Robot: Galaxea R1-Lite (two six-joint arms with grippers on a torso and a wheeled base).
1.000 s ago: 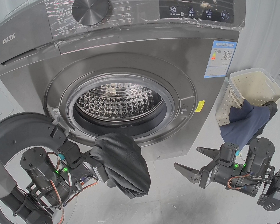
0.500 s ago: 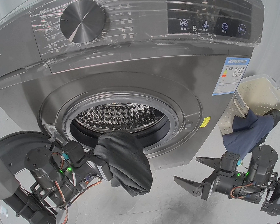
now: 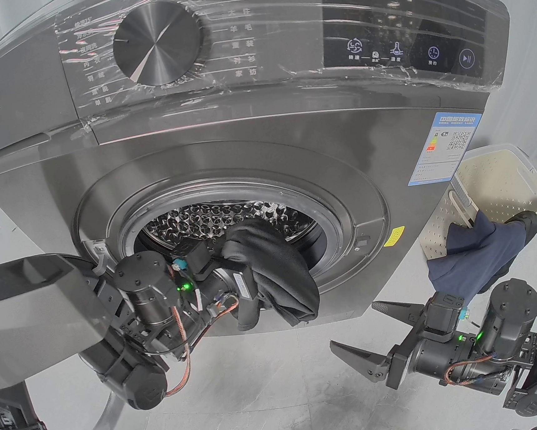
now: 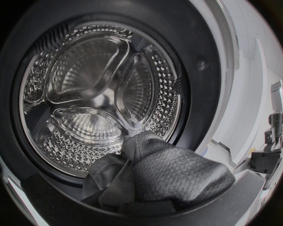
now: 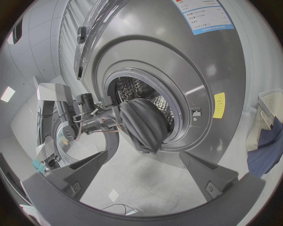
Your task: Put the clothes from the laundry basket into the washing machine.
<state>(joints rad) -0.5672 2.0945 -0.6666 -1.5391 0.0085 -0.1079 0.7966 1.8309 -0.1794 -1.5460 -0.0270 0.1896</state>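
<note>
The left gripper is holding a black garment at the mouth of the washing machine, jaws seemingly clamped on it. The right gripper is hovering nearby, jaws apart.

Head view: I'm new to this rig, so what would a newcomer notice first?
The black garment bunched at the open mouth of the washing machine, carried by the left arm. Next, the blue cloth draped over the rim of the pale basket on the right, with the right tool open near it.
</note>
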